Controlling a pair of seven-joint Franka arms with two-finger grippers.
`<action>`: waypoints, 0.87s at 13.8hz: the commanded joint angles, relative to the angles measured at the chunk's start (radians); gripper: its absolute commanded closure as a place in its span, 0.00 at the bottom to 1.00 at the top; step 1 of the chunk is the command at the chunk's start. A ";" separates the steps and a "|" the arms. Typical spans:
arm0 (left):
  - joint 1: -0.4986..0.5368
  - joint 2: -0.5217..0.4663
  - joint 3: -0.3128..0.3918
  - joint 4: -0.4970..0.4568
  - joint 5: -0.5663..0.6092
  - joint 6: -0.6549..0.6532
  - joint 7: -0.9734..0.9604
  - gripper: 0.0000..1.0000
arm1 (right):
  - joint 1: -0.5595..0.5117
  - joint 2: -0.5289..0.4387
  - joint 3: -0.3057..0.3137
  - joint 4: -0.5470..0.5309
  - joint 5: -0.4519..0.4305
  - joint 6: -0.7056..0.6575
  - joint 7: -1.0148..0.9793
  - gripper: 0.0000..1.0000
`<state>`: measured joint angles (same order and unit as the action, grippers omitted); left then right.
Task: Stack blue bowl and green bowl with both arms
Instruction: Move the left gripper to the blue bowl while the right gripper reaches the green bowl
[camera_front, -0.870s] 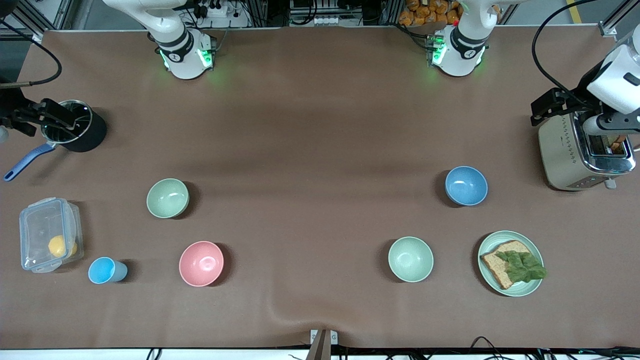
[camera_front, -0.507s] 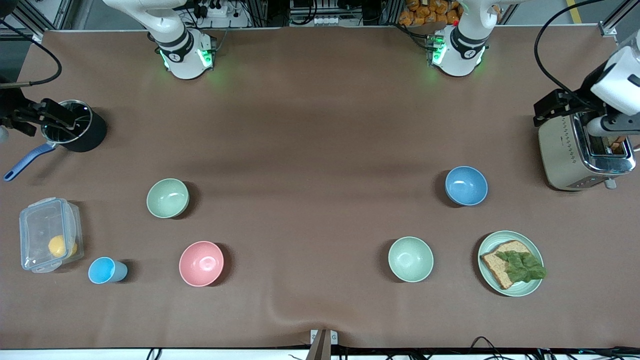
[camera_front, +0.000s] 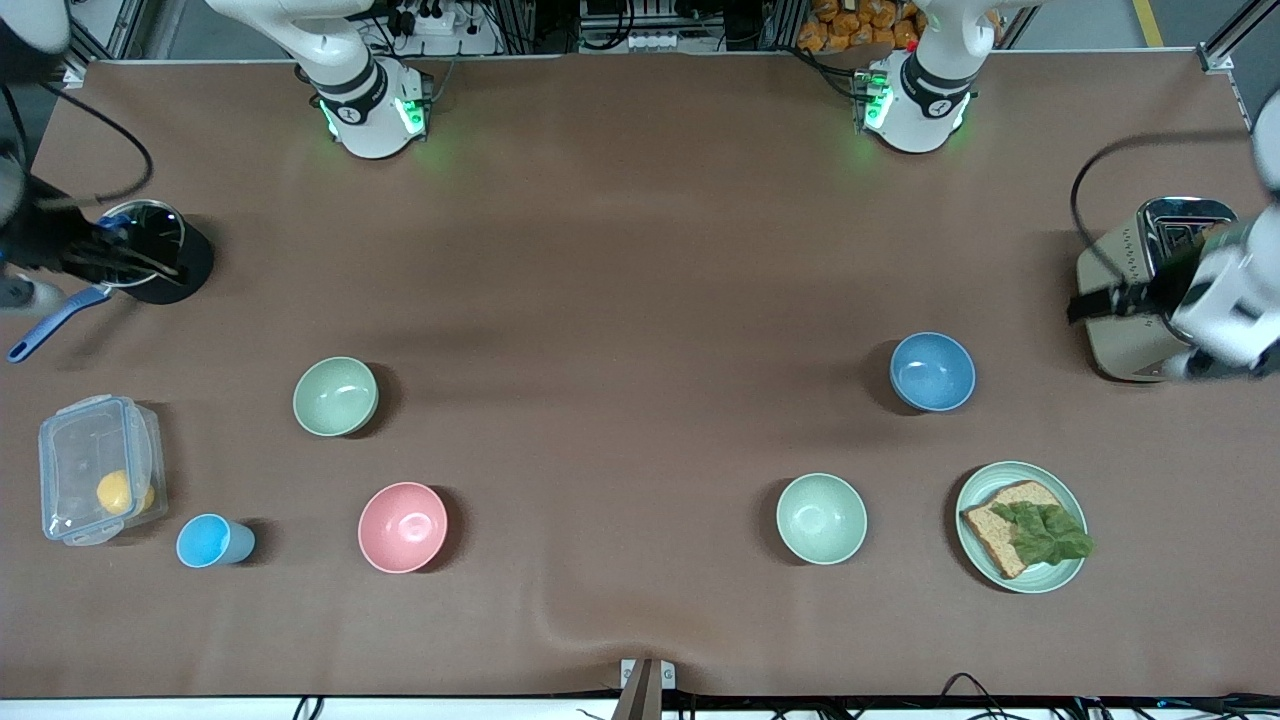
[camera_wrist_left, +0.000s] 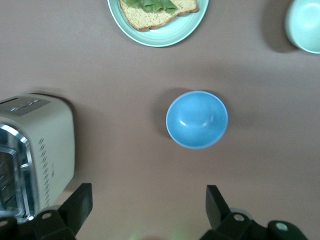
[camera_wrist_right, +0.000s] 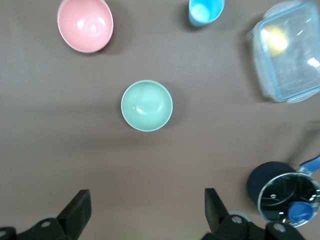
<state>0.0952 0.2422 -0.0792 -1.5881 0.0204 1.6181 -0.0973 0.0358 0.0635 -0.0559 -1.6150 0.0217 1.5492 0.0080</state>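
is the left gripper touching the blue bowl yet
Apart. The left wrist view shows the left gripper open, with bare tablecloth between its fingertips and the blue bowl, which sits alone on the table.

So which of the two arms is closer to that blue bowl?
The left. Its gripper hangs open by the toaster, at the blue bowl's end of the table. The right gripper, also open, is over the black pot at the other end.

Bright, even light falls from above on the brown cloth worktop (camera_front: 640, 300). Each bowl has a soft dark shadow beside it. Both white arms look smeared and blurry at the edges.
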 joint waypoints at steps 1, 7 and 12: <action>0.006 0.071 -0.010 -0.067 -0.007 0.133 0.013 0.00 | -0.011 0.126 0.013 0.003 0.033 0.034 0.015 0.00; -0.005 0.072 -0.020 -0.378 -0.007 0.519 -0.012 0.00 | -0.007 0.210 0.015 -0.277 0.034 0.470 0.013 0.00; -0.026 0.132 -0.020 -0.400 -0.007 0.520 -0.010 0.00 | -0.031 0.355 0.015 -0.325 0.035 0.650 -0.003 0.00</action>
<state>0.0732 0.3647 -0.1003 -1.9693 0.0204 2.1242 -0.1013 0.0279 0.3808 -0.0546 -1.9486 0.0395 2.1811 0.0086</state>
